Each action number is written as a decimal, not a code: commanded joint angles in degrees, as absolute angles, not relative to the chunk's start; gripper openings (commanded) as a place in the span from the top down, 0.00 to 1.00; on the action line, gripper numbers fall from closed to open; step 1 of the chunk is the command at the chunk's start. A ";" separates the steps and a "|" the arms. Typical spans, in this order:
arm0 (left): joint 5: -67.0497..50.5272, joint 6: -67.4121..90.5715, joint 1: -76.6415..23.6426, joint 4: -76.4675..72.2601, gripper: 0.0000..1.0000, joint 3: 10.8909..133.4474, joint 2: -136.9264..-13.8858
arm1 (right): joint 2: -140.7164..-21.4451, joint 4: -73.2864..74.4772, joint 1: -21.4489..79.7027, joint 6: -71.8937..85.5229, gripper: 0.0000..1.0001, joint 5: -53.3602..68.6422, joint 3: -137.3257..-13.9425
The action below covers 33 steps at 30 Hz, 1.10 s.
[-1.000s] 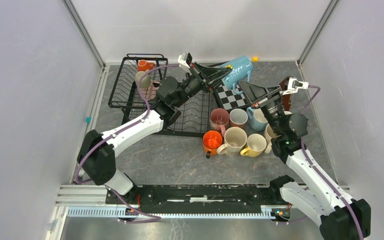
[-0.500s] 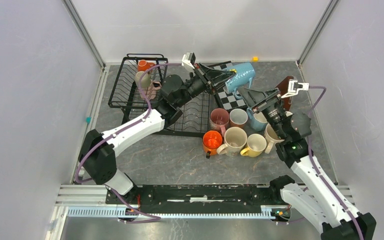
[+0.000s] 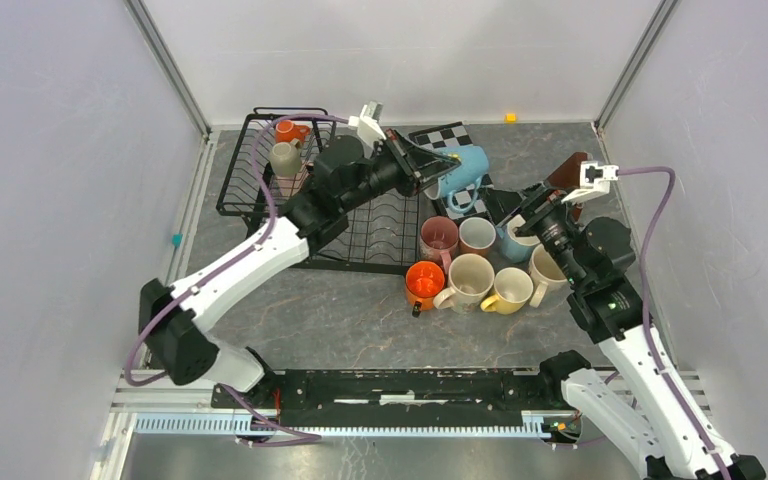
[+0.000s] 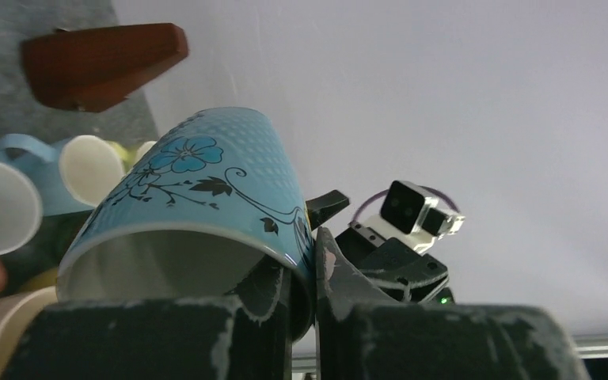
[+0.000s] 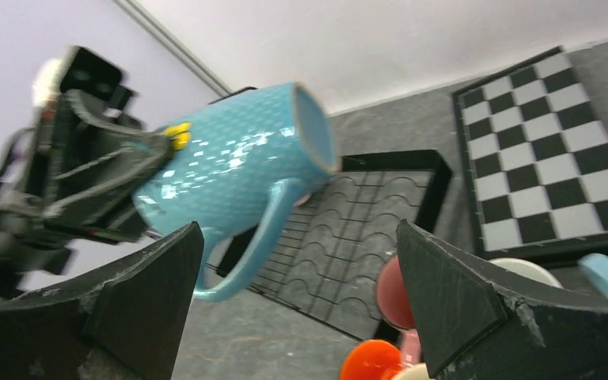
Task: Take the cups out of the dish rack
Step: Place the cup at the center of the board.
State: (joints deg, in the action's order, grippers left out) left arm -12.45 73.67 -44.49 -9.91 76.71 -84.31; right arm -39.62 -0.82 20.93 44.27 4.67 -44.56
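Note:
A light blue cup (image 3: pixel 460 168) with a flower pattern hangs tilted over the checkerboard's near edge. My left gripper (image 3: pixel 439 166) is shut on its rim (image 4: pixel 305 265), one finger inside and one outside. My right gripper (image 3: pixel 508 205) stands wide open just right of that cup; its fingers (image 5: pixel 149 305) flank nothing, and the cup's handle (image 5: pixel 247 252) hangs close by the left one. The black wire dish rack (image 3: pixel 243 175) at the back left still holds an orange cup (image 3: pixel 286 130), a beige one (image 3: pixel 283 158) and a pink one (image 3: pixel 301 181).
Several cups stand grouped on the table: pink (image 3: pixel 438 238), orange (image 3: pixel 424 283), cream (image 3: pixel 470 280), yellow (image 3: pixel 510 290), blue (image 3: pixel 513 240). A checkerboard (image 3: pixel 438 137) lies behind them and a brown block (image 3: pixel 567 175) to the right. Grey walls close in on the sides and back.
My right gripper has opened wide and drawn back from the blue cup. My left gripper has carried the cup lower.

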 commanded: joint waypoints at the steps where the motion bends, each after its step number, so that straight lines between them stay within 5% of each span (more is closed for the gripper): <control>1: -10.86 59.36 -44.81 4.79 0.98 82.66 -76.04 | -39.08 9.42 20.85 35.04 0.02 -0.72 -49.04; 17: -5.26 39.62 -54.11 43.51 0.98 78.76 -65.73 | -46.53 11.68 20.86 28.26 0.02 -1.66 -52.67; 33: 8.42 40.98 -64.48 46.58 0.98 67.70 -75.00 | -48.89 10.97 20.91 27.99 0.02 1.80 -52.96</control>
